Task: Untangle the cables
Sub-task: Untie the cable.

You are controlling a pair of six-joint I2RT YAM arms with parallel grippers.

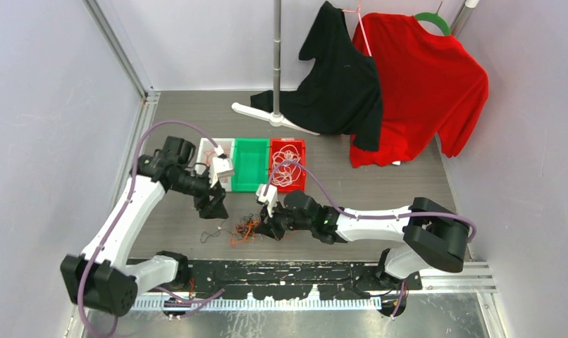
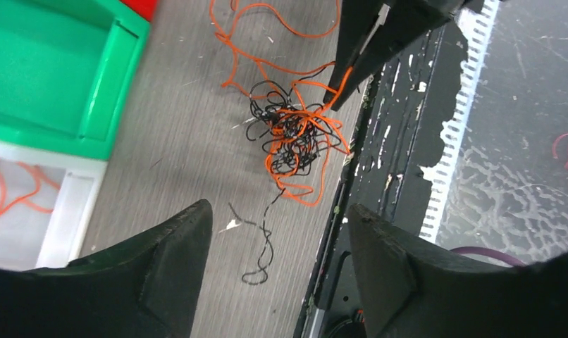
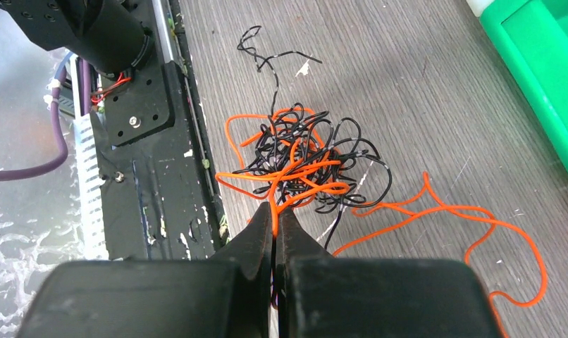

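1. Cables in orange and black lay knotted in one small tangle on the grey tabletop, near its front edge and between the two arms.
2. Right jaws were pressed together on an orange strand at the edge of the tangle, their tips low over the tabletop.
3. Left jaws stood wide apart above the tabletop just beside the tangle, with nothing between them.
4. From where I stood, a loose orange loop trailed out of the knot on the side towards the bins. A thin black end ran out the other way, towards the left arm.
5. Three bins sat in a row beyond the tangle: a white bin, a green bin and a red bin.
6. Coiled white cables lay in the red bin, and a bit of orange cable lay in the white bin.
7. At the back, a black shirt and a red shirt hung on hangers.
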